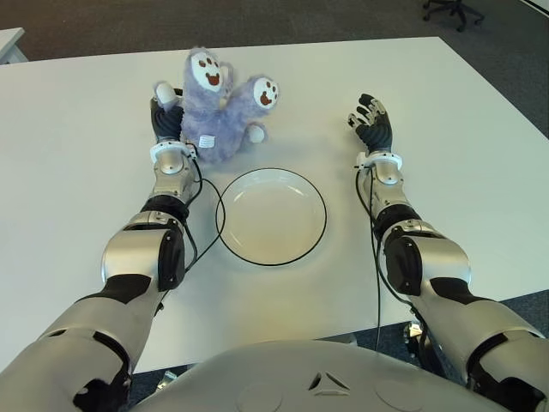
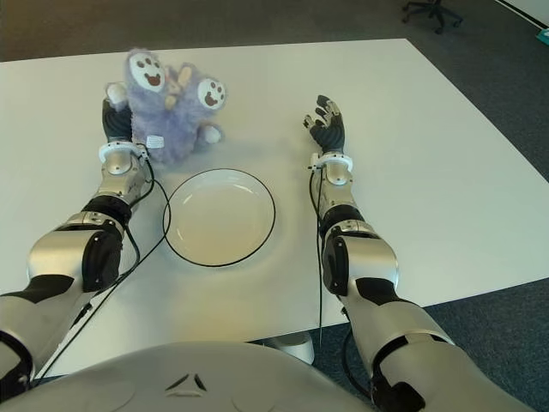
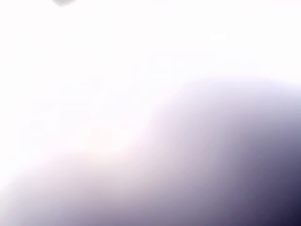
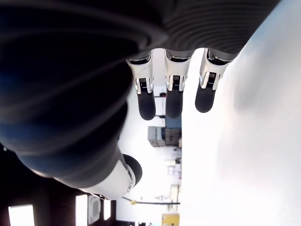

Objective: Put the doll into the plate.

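Observation:
A fluffy purple doll (image 1: 219,120) with white, brown-marked paws is held up by my left hand over the white table (image 1: 455,172), its feet raised toward me. My left hand (image 1: 165,118) shows right against the doll's left side, partly covered by its fur and one white paw. The left wrist view holds only a pale purple blur (image 3: 225,155) close to the lens. A white plate (image 1: 270,215) with a thin black rim sits empty just in front of the doll, between my forearms. My right hand (image 1: 373,122) is to the right of the plate, fingers (image 4: 173,96) stretched out and holding nothing.
The table's far edge runs behind the doll, with dark carpet beyond. An office chair base (image 1: 453,10) stands on the floor at the far right. The table's right edge slants down past my right arm.

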Available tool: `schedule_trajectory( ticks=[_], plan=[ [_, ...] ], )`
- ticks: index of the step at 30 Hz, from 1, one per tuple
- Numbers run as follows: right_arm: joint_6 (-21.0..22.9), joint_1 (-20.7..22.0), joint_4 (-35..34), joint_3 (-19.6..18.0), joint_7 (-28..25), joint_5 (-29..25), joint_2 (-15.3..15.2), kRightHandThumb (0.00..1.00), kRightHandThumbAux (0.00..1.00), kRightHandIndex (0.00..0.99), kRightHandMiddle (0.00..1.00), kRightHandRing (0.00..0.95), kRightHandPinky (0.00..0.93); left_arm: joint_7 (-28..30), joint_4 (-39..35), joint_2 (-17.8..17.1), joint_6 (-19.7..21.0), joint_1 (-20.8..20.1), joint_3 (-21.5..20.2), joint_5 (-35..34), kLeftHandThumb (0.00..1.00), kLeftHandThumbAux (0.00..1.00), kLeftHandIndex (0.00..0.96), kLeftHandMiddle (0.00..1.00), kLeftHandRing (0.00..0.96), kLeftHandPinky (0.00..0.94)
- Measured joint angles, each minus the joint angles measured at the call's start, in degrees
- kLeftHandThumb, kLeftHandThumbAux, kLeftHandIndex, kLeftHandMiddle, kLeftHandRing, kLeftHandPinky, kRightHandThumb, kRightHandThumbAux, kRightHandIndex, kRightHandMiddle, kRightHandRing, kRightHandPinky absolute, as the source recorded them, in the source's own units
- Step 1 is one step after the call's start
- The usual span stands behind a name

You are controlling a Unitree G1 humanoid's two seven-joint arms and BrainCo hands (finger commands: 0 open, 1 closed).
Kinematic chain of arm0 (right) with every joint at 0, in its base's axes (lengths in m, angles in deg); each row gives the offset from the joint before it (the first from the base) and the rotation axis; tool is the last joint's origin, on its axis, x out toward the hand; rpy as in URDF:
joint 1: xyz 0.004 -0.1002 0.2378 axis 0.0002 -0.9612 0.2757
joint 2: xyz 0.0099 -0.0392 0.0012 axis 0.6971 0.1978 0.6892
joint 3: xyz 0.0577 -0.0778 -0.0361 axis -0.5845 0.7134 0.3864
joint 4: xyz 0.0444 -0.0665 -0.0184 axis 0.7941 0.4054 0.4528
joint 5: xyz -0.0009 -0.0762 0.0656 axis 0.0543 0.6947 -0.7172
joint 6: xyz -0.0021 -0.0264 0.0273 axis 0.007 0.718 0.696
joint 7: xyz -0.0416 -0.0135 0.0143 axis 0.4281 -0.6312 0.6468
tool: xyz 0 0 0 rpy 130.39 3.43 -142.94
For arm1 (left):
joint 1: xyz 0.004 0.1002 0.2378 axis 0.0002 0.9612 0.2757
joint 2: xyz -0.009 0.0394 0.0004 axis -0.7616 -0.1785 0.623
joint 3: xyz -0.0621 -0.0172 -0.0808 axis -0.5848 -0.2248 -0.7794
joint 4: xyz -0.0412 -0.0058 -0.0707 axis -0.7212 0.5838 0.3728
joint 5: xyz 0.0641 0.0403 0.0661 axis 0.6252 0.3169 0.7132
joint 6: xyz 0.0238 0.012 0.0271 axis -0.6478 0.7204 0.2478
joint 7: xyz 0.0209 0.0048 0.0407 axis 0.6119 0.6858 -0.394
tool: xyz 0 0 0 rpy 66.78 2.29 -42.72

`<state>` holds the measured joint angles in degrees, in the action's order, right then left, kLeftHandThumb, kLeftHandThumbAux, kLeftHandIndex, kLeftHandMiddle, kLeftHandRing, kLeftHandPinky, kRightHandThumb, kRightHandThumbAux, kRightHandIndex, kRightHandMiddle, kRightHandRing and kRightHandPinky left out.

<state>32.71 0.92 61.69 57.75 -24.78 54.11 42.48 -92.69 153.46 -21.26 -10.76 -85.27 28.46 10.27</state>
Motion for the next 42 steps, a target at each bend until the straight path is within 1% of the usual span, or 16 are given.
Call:
schedule_trajectory(
  ticks=[6,15,16,20,23,30,36,38,42],
  plan=[
    [0.0,0.1,0.0,0.0,0.0,0.0,0.0,0.575,0.868,0.142,0.131,0.102,0.113,-0.6,0.0,-1.3,0.8,-1.4,0.1,0.7,0.725,0.699,0.443,0.83,0.855,0.837],
    [0.0,0.2,0.1,0.0,-0.1,0.0,0.0,0.59,0.869,0.141,0.134,0.102,0.109,-3.5,-0.2,-2.8,0.9,-2.5,1.2,2.2,0.723,0.693,0.44,0.815,0.848,0.839],
    [0.0,0.2,0.1,0.0,-0.1,0.0,0.0,0.614,0.871,0.141,0.136,0.104,0.107,-3.6,-0.2,-2.9,0.9,-2.6,1.3,2.3,0.722,0.693,0.44,0.814,0.849,0.841],
    [0.0,0.3,0.2,-0.1,-0.2,-0.1,0.0,0.652,0.871,0.143,0.14,0.106,0.102,-3.6,-0.2,-3.2,0.8,-2.9,1.6,2.4,0.721,0.694,0.439,0.82,0.855,0.847],
    [0.0,0.4,0.2,-0.3,-0.4,-0.1,0.0,0.663,0.868,0.142,0.139,0.106,0.104,-3.6,-0.2,-3.4,0.6,-3.1,1.9,2.5,0.721,0.695,0.439,0.824,0.857,0.846],
    [0.0,0.4,0.2,-0.4,-0.6,-0.1,0.1,0.648,0.867,0.138,0.134,0.102,0.104,-3.4,-0.3,-4.2,0.2,-3.3,2.5,3.4,0.722,0.694,0.44,0.811,0.851,0.847],
    [0.0,0.5,0.2,-0.5,-0.7,-0.1,0.1,0.625,0.866,0.136,0.131,0.101,0.113,-3.5,-0.4,-5.0,0.0,-3.6,3.9,4.6,0.725,0.693,0.44,0.817,0.851,0.842],
    [0.1,0.5,0.2,-0.5,-0.7,-0.1,0.0,0.602,0.868,0.135,0.129,0.101,0.115,-3.5,-0.4,-5.1,-0.2,-3.7,4.0,4.6,0.726,0.693,0.44,0.819,0.851,0.845],
    [0.1,0.5,0.2,-0.5,-0.7,-0.1,0.0,0.596,0.869,0.138,0.132,0.103,0.117,-3.5,-0.4,-5.3,-0.7,-3.7,4.2,4.7,0.727,0.693,0.441,0.824,0.856,0.854]
  ],
)
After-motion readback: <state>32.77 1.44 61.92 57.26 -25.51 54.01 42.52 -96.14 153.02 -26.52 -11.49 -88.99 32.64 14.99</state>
